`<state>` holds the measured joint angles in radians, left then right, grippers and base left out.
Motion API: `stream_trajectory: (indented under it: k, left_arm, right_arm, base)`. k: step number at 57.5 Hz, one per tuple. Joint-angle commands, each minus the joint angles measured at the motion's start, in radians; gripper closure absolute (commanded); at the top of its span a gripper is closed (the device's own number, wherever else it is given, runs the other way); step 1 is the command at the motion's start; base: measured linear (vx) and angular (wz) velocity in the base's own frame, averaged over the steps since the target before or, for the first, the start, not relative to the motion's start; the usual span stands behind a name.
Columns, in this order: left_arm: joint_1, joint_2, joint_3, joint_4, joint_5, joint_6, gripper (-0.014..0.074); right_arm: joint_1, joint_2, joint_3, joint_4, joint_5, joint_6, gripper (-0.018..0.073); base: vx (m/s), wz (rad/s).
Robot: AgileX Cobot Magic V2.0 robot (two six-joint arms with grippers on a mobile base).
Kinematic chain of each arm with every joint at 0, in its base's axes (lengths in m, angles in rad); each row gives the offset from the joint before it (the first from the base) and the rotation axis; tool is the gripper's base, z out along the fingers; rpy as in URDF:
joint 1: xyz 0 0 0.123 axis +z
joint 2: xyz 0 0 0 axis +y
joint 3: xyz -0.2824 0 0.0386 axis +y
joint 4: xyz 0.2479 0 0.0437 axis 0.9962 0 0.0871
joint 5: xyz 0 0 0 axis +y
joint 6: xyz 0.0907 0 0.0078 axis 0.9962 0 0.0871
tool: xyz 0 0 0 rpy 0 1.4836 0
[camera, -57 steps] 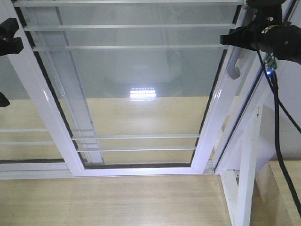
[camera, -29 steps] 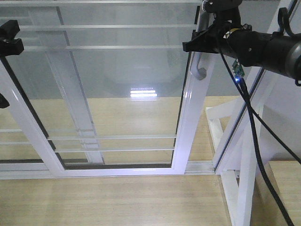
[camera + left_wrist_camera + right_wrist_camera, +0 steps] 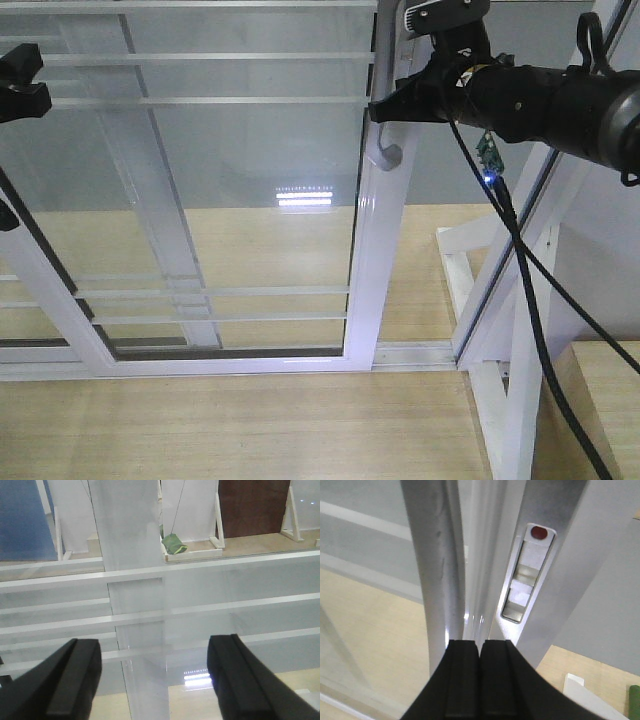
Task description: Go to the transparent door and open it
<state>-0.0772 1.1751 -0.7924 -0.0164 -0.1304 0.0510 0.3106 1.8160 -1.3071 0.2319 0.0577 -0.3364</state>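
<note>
The transparent door (image 3: 372, 270) is a white-framed glass panel with thin horizontal bars, standing partly slid to the left. Its curved grey handle (image 3: 386, 150) is on the right stile. My right gripper (image 3: 384, 107) is shut, with nothing between the fingers. In the right wrist view its tips (image 3: 480, 644) sit in the slot between the handle (image 3: 432, 555) and the stile, left of the lock plate (image 3: 527, 575). My left gripper (image 3: 155, 675) is open in front of the glass and holds nothing. It shows at the left edge (image 3: 22, 85) of the front view.
An open gap lies between the door's stile and the slanted white jamb (image 3: 520, 250). A white stand (image 3: 452, 270) shows through it on the wooden floor. The floor track (image 3: 420, 352) runs along the bottom. A black cable (image 3: 520, 300) hangs from my right arm.
The door has slid leftward, widening the gap at the jamb. My right gripper moved left with the handle. The left gripper stayed put.
</note>
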Motion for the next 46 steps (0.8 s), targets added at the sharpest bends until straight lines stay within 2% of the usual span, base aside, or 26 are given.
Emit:
stream_trajectory:
  k: [1,10,18,25,36,46]
  left_arm:
    - [-0.004,-0.023,-0.033,-0.001,-0.075,-0.009,0.0027]
    - [-0.028,-0.011,-0.033,0.004,-0.065,-0.007,0.0027]
    - [-0.097,0.047,-0.033,0.032,-0.081,-0.008,0.0027]
    - [-0.163,0.107,-0.034,0.032,-0.150,-0.009,0.0027]
    - [-0.283,0.187,-0.040,0.032,-0.280,-0.010,0.0027]
    - [-0.400,0.291,-0.128,0.032,-0.309,-0.063,0.0027]
  right_arm:
    - [-0.009,-0.100,-0.036,-0.005,-0.026,-0.012,0.0510]
    - [-0.010,-0.205,-0.033,-0.049,0.097,-0.053,0.0535]
    - [-0.010,-0.304,0.002,-0.054,0.151,-0.054,0.0569]
    - [-0.010,-0.424,0.154,-0.051,0.060,-0.052,0.0566]
    - [-0.010,-0.624,0.502,-0.046,-0.170,-0.017,0.0562]
    - [-0.010,-0.771,0.758,0.024,-0.334,0.007,0.0563]
  base:
    - [0.00,0.00]
    - [0.00,0.00]
    - [0.00,0.00]
    - [0.00,0.00]
    - [0.00,0.00]
    - [0.00,0.00]
